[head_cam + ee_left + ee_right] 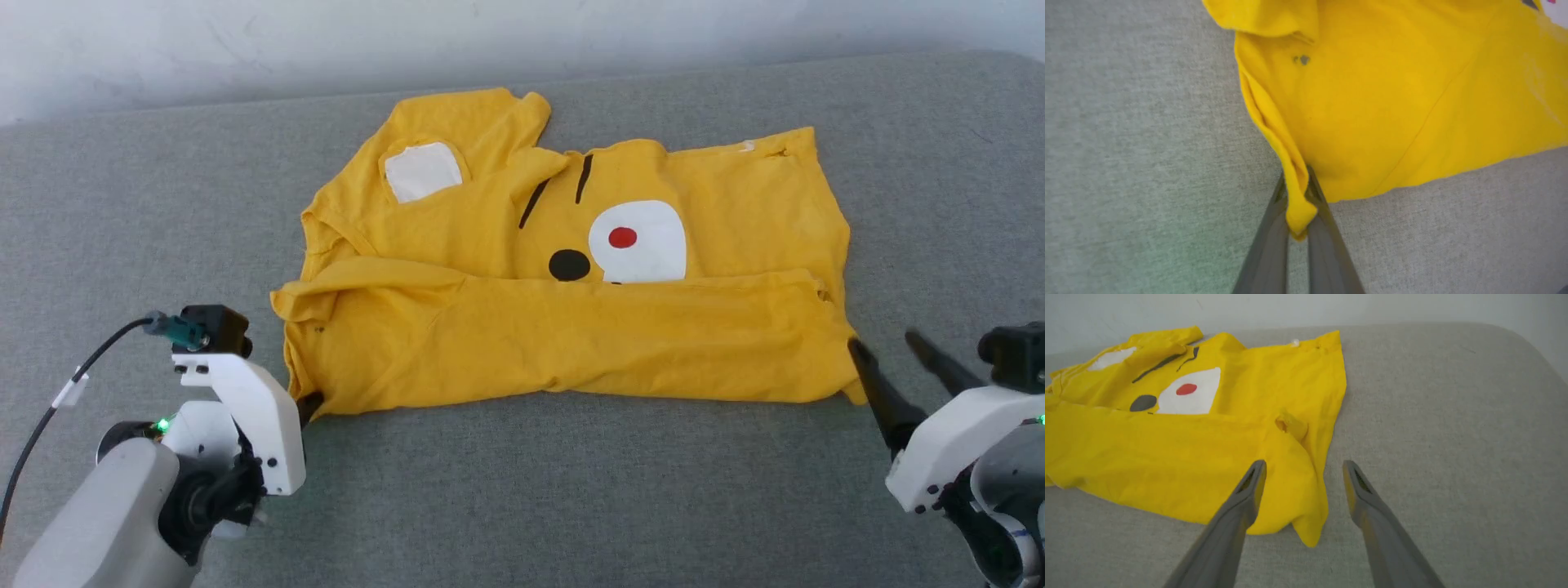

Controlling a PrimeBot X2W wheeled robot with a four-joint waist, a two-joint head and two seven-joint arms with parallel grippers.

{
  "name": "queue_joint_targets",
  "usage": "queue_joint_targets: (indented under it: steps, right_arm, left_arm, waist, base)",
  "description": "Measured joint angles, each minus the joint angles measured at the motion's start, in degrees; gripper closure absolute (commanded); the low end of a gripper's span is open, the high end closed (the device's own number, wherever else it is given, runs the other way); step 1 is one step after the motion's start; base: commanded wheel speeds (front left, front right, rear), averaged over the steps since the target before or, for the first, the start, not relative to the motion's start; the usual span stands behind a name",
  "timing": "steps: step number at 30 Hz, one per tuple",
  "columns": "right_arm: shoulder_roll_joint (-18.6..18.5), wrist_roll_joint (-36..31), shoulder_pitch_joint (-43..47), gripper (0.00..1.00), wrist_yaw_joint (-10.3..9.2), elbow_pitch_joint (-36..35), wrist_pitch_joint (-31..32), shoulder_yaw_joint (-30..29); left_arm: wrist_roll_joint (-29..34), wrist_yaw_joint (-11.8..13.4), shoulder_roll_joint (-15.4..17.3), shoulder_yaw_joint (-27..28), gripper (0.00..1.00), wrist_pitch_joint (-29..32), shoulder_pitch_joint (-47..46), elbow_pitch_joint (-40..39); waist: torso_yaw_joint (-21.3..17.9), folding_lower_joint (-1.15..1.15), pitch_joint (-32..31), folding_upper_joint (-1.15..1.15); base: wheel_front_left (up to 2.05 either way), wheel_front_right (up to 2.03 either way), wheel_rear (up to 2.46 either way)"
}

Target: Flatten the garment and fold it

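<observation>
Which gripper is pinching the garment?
The left gripper: it is shut on a corner of the garment. The right gripper stands open at the other near corner, gripping nothing.

A grey woven cushion surface (522,490) meets a pale wall (245,41) behind.

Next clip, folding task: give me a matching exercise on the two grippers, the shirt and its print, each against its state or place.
Things: 1 left gripper; 2 right gripper; 3 red dot; 4 yellow T-shirt.
States: a open, astride a shirt corner; b lying on the grey cushion; c shut on a shirt corner; d inside a white patch.
Pairs: 1-c, 2-a, 3-d, 4-b.
</observation>
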Motion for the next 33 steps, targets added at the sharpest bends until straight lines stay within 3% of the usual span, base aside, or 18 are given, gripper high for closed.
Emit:
queue_joint_targets:
  steps: [5,12,13,14,16,23,26,33]
  right_arm:
    - [-2.8,3.99,-2.0,0.0,0.0,7.51,9.46,0.87]
    - [-4.45,9.54,-7.63,0.0,-0.01,14.74,17.37,5.19]
    - [-4.79,10.44,-8.3,0.16,-0.02,15.38,18.7,5.56]
    - [-5.05,11.23,-8.95,0.62,-0.03,15.92,20.01,5.76]
    - [-5.46,12.71,-10.02,1.0,-0.08,16.6,22.67,5.84]
    - [-5.8,13.29,-10.89,1.0,-0.07,15.3,24.01,7.64]
    - [-5.86,12.94,-10.31,1.0,-0.01,12.51,23.03,8.89]
    - [-7.24,12.71,-5.0,1.0,-0.01,2.36,22.7,9.37]
  left_arm:
    - [-0.18,0.01,-0.38,0.55,1.0,-1.78,0.3,-0.79]
    - [-0.14,-0.01,-1.16,0.49,1.0,-3.31,0.47,-3.01]
    - [-0.14,-0.11,-1.2,0.46,1.0,-3.63,0.47,-3.11]
    - [-0.13,-0.43,-1.21,0.42,1.0,-3.8,0.47,-3.18]
    - [-0.08,-0.52,-1.22,0.41,1.0,-4.49,0.56,-3.38]
    - [-0.45,-0.32,-1.82,2.76,1.0,-9.71,3.47,-3.74]
    - [-0.51,1.2,-1.48,4.7,1.0,-12.54,6.15,-5.27]
    - [0.13,8.99,0.02,9.45,1.0,-17.75,16.46,-14.48]
  waist:
    - [0.63,0.01,0.15,0.0]
    - [2.62,0.01,0.78,0.0]
    - [2.88,0.01,0.89,0.0]
    - [3.13,0.01,0.98,0.0]
    - [3.53,0.0,1.1,0.0]
    - [3.52,0.02,-0.2,0.0]
    - [3.18,0.01,-1.71,0.0]
    - [2.77,0.0,-6.04,0.0]
  base:
    - [0.0,0.0,0.0]
    - [0.0,0.0,0.0]
    - [0.0,0.0,0.0]
    - [0.0,0.0,0.0]
    - [0.0,0.0,0.0]
    - [0.0,0.0,0.0]
    - [0.0,0.0,0.0]
    - [0.0,0.0,0.0]
